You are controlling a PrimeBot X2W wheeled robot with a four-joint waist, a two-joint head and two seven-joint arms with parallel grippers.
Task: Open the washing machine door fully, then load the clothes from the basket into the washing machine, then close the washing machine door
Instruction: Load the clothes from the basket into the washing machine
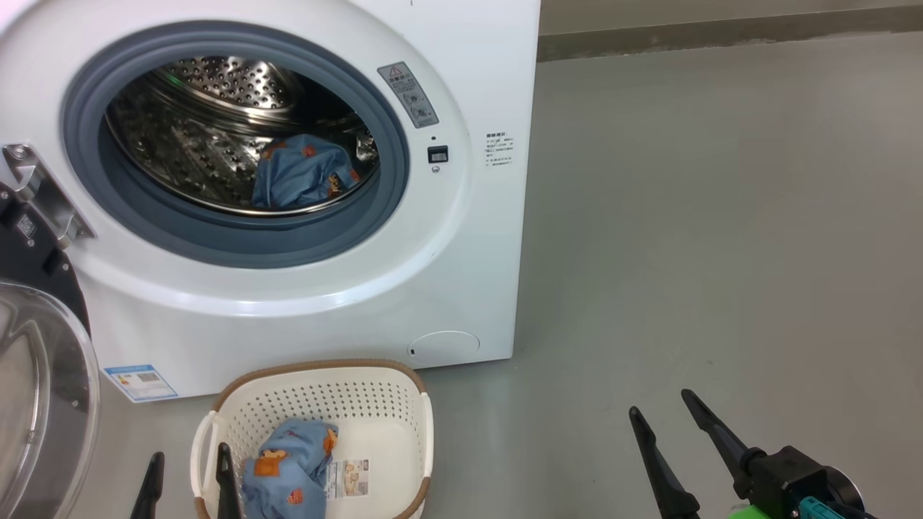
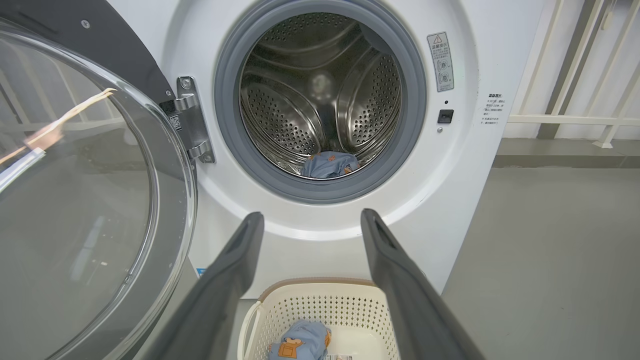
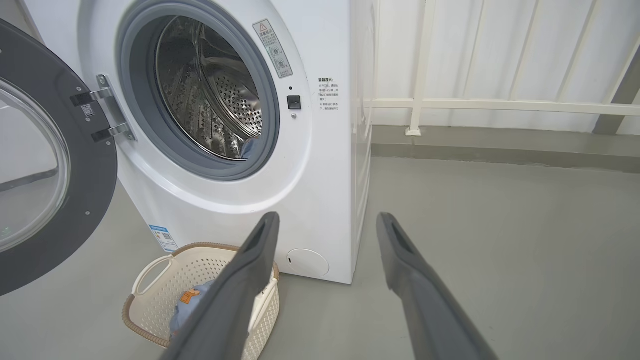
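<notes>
The left claw and right claw gape wide and empty, one clothes bundle in the basket, a second bundle in the drum.

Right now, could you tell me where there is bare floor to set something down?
Floor right of the washer and basket is bare, back to the wall. The left is crowded: the open door hangs beside the basket.

The black-rimmed round glass door runs off the head view's left edge; the cream perforated plastic basket is cropped below. Print on the grey warning sticker is illegible.
</notes>
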